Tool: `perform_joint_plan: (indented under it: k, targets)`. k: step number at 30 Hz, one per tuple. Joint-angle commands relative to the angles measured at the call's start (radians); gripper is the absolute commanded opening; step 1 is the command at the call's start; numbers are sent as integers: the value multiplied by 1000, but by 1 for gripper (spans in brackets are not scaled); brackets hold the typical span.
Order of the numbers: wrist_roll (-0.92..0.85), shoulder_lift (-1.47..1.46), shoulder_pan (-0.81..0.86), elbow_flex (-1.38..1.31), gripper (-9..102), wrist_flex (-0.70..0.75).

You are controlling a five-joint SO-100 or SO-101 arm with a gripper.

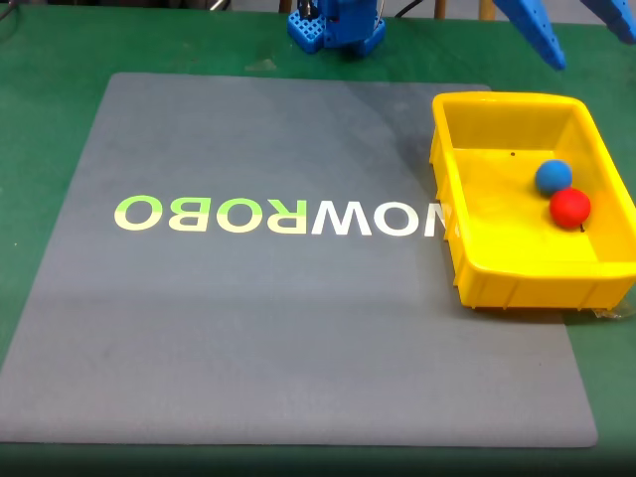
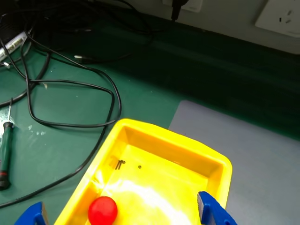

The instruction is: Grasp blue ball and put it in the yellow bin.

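Gripper (image 2: 123, 216) above the bin (image 2: 215, 161) in wrist view, jaws spread wide, nothing between them; blue fingertips (image 2: 213, 210) at the bottom edge, one at lower left, one at lower right. In fixed view, part of the blue arm (image 1: 537, 35) at top right, above the bin's far end; fingertips in view, the rest of the gripper cut off by the frame there.

Blue ball (image 1: 554, 177) on the bin floor in fixed view, below the arm, apart from the gripper. Red ball (image 1: 570, 208) touching it on the near side. In wrist view, red ball (image 2: 102, 210) low between the two fingertips, closer to the left one, resting on the bin floor.

Bin (image 1: 467, 189) at the right edge of the grey mat (image 1: 248, 328), covering the end of the printed lettering (image 1: 278, 215).

Beyond the bin in wrist view: black cables (image 2: 70, 93) looping over green table (image 2: 61, 145), screwdriver (image 2: 6, 152) far left, wall socket (image 2: 281, 16) top right. Arm base (image 1: 336, 25) at top centre of fixed view.
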Motion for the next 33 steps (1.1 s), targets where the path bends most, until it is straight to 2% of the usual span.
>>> perform_joint_plan:
  k: [1, 7, 11, 21, 33]
  targets:
    - [3, 135, 44, 26, 37, -3]
    - [-37, 419, 118, 215, 36, 44]
    - [-58, 657, 199, 365, 31, 103]
    - [-52, 1181, 388, 776, 0, 265]
    - [-57, 1534, 472, 1457, 0, 236]
